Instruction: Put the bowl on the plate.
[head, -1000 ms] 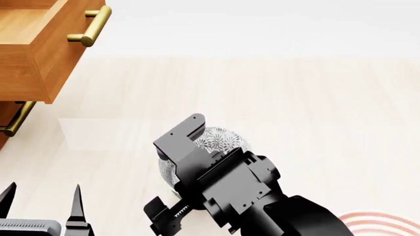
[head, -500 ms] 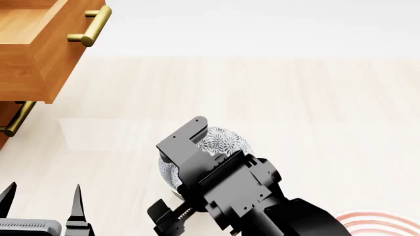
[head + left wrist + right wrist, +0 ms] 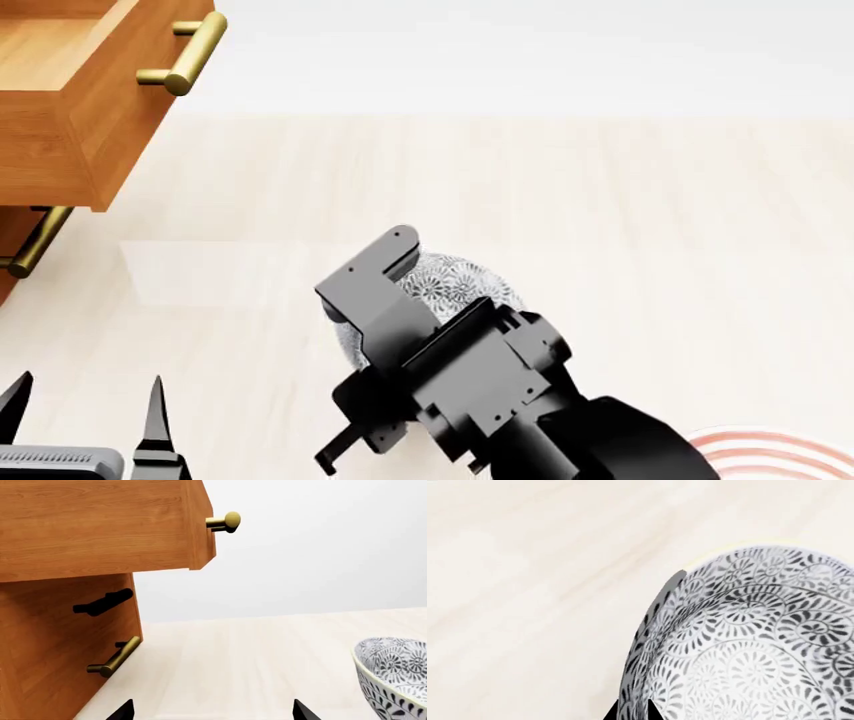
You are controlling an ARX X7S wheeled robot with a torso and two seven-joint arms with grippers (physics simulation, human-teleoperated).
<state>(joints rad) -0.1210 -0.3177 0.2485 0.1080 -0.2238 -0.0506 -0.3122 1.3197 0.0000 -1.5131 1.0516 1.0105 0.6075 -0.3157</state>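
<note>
The bowl [image 3: 454,283], white with a dense grey floral pattern, sits on the pale wooden table a little left of centre, half hidden under my right arm [image 3: 481,385]. In the right wrist view my right gripper [image 3: 636,714] is shut on the bowl [image 3: 747,645], with one fingertip inside the wall and one outside. The plate [image 3: 781,452], white with red rings, peeks out at the lower right corner, apart from the bowl. My left gripper [image 3: 87,400] hangs open and empty at the lower left. The left wrist view shows the bowl [image 3: 393,672] off to one side of the left gripper [image 3: 213,712].
A wooden cabinet [image 3: 67,130] stands at the far left with its top drawer pulled out over the table. Brass bar handles [image 3: 187,55] stick out from it. In the left wrist view the cabinet [image 3: 67,645] is close by.
The right gripper's jaws have drawn together on the bowl's rim. The bowl has shifted slightly up and to the right in the head view. The left arm has not moved.
</note>
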